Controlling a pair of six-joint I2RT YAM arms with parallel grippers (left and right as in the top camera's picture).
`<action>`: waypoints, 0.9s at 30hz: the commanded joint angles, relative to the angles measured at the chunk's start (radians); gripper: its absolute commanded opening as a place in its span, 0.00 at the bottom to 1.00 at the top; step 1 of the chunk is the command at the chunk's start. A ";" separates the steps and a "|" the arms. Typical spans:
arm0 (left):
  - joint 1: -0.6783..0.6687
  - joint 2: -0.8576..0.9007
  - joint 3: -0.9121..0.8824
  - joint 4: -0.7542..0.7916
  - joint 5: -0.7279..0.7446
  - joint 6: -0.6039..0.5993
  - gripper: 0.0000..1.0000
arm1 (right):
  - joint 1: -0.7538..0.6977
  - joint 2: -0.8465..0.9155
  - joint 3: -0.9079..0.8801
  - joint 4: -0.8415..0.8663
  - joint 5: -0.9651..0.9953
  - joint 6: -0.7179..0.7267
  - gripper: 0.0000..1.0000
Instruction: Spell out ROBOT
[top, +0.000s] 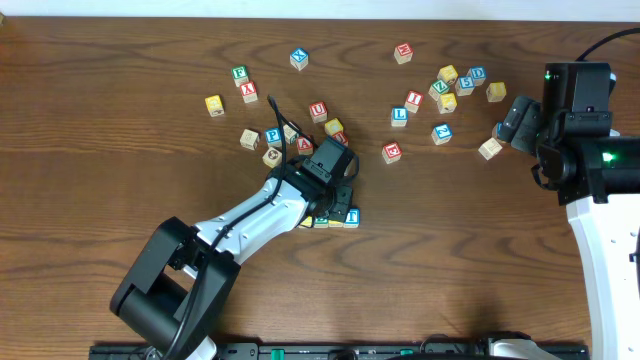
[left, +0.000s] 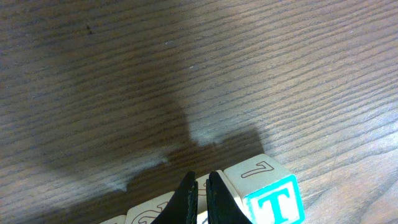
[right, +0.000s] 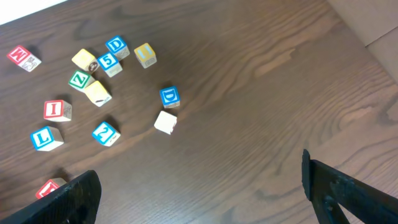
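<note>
Red U cube & blue L cube on wood tbl.

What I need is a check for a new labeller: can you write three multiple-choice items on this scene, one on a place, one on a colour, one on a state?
1. Seen from overhead, where in the row of cubes under the left gripper is the T cube?
A. the picture's right end
B. the middle
C. the left end
2. The T is printed in:
A. red
B. green
C. blue
3. The right gripper is:
A. shut on a cube
B. open and empty
C. shut and empty
Answers:
1. A, no cube of the row lies to its right.
2. C, the left wrist view shows a blue letter and border.
3. B, its fingers stand far apart with only table between.
</note>
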 joint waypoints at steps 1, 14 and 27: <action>-0.002 0.013 0.025 -0.006 -0.006 -0.002 0.07 | -0.003 -0.002 0.015 0.000 0.014 -0.008 0.99; -0.002 0.013 0.025 -0.011 -0.005 -0.002 0.08 | -0.003 -0.002 0.015 0.000 0.014 -0.008 0.99; 0.000 0.012 0.025 0.040 -0.108 0.000 0.07 | -0.003 -0.002 0.015 0.000 0.014 -0.008 0.99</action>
